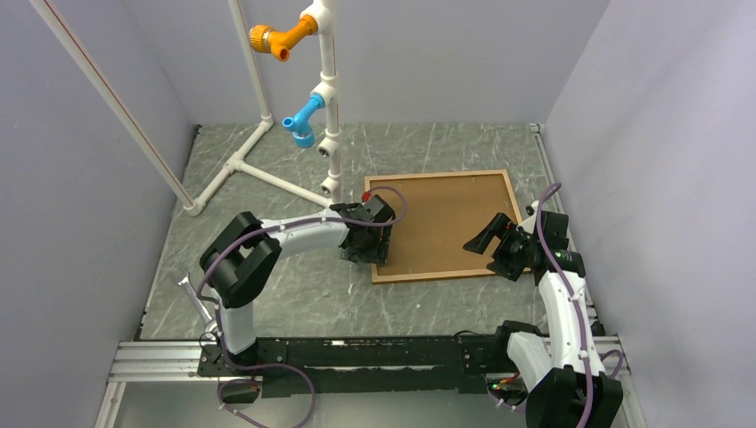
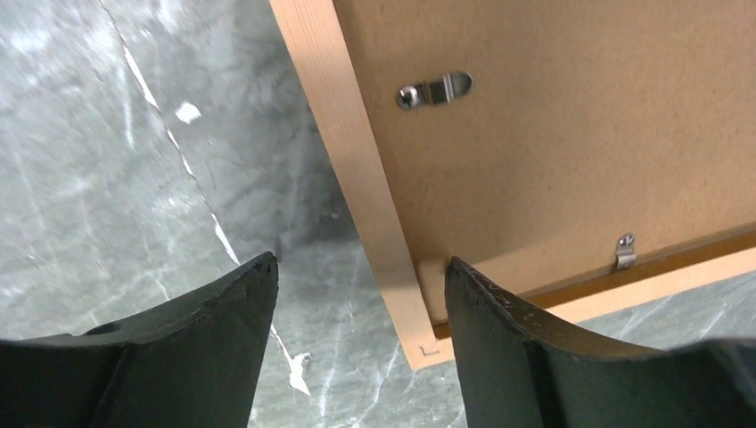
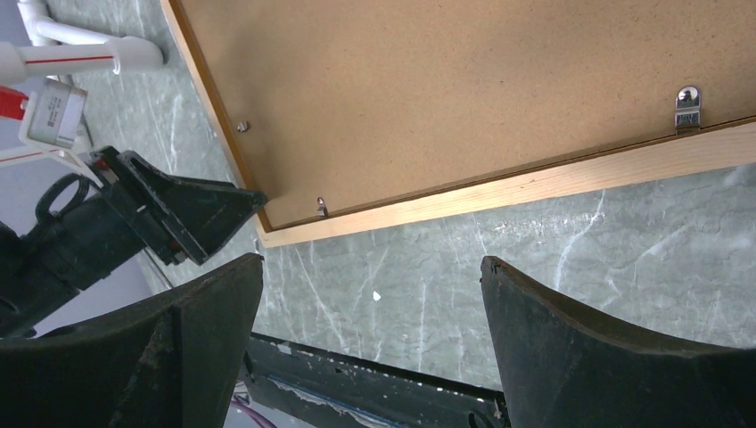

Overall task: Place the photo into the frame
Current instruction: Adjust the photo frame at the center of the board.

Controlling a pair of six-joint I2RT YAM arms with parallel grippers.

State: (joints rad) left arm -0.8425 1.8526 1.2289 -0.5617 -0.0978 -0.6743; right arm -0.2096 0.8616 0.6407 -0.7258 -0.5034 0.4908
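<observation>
Nearest, above the marbled grey-green table (image 1: 294, 294), the right gripper (image 1: 499, 245) hangs by the right side of the frame (image 1: 437, 273). Its jaws are spread wide with nothing between them (its wrist view shows only bare table under the fingers (image 3: 571, 348)). The frame lies flat, back side up. Seated inside its light wooden rim is a brown hardboard backing sheet (image 1: 446, 218), with small metal tabs (image 2: 435, 89) at the edges. Whether the photo lies under that sheet cannot be told. At the frame's near-left corner, the left gripper (image 1: 367, 241) has its jaws apart and straddles the rim, gripping nothing. Farthest back stands a white pipe stand (image 1: 325, 98) carrying an orange fitting (image 1: 276, 37) and a blue fitting (image 1: 303, 120).
</observation>
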